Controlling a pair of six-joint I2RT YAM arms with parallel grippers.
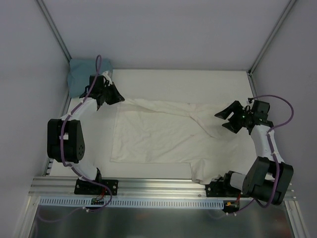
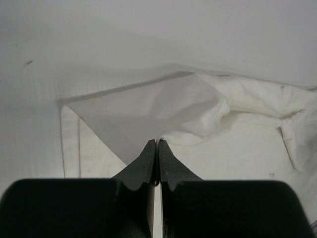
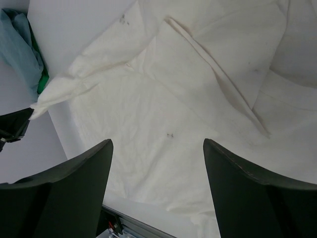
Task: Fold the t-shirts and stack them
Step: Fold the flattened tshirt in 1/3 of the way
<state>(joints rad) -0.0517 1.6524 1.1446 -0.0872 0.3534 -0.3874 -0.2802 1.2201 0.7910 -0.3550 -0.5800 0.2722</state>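
The cream t-shirt (image 1: 163,134) lies spread over the middle of the table, with a diagonal fold across it. My left gripper (image 1: 116,96) is at its far-left corner, and in the left wrist view the left gripper (image 2: 156,142) has its jaws pressed together on the cream t-shirt (image 2: 188,104). My right gripper (image 1: 229,118) hovers over the shirt's right side. Seen from the right wrist, the right gripper (image 3: 157,144) stands wide open with nothing between its fingers, above the cream t-shirt (image 3: 173,99). The teal-blue t-shirt (image 1: 84,74) lies bunched in the far-left corner, also visible as the teal-blue t-shirt (image 3: 20,44).
White walls and metal frame posts (image 1: 54,27) close in the table at the back and sides. An aluminium rail (image 1: 163,186) runs along the near edge between the arm bases. A purple cable (image 1: 282,106) loops beside the right arm.
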